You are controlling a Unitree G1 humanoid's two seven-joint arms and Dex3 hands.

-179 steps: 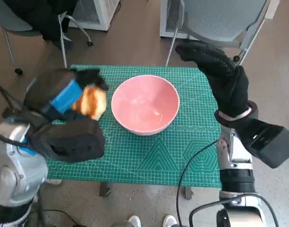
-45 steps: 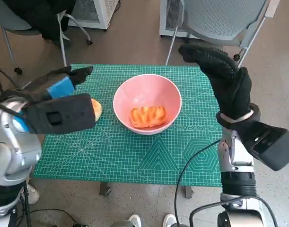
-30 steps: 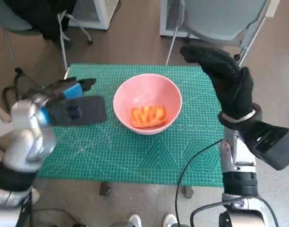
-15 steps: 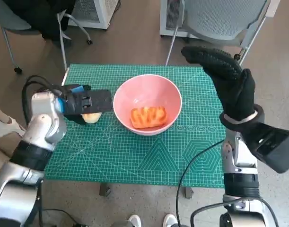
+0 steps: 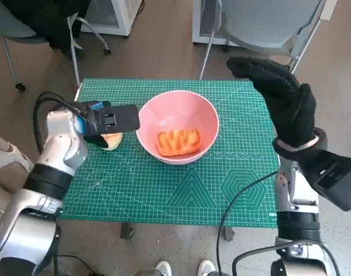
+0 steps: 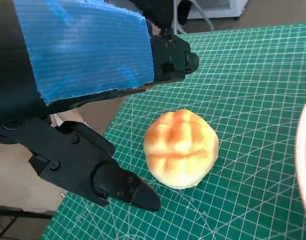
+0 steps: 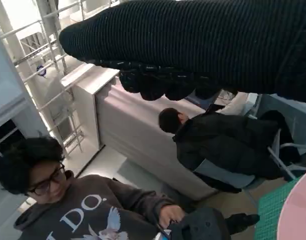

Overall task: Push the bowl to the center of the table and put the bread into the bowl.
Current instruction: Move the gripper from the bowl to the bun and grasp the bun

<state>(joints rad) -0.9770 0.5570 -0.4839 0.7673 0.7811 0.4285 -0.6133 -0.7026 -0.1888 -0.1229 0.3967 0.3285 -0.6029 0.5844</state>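
Observation:
A pink bowl (image 5: 207,118) stands near the middle of the green cutting mat (image 5: 181,190), and a glazed orange pastry (image 5: 177,142) lies inside it. A round golden bun (image 5: 111,140) (image 6: 180,148) rests on the mat just left of the bowl. My left hand (image 5: 103,119) (image 6: 82,75) hovers over the bun with its fingers (image 6: 117,182) spread on either side, holding nothing. My gloved right hand (image 5: 281,100) (image 7: 193,50) is raised high over the mat's right side, fingers extended, empty.
A grey chair (image 5: 261,23) stands behind the table and a dark chair (image 5: 37,23) at the back left. A black cable (image 5: 244,190) crosses the mat's front right. Two people (image 7: 82,210) show in the right wrist view. Shoes (image 5: 181,269) peek at the front edge.
The pastry, once absent from the bowl, now lies in it. My left hand has drawn back left and come down low over the bun on the mat. The right hand barely moved.

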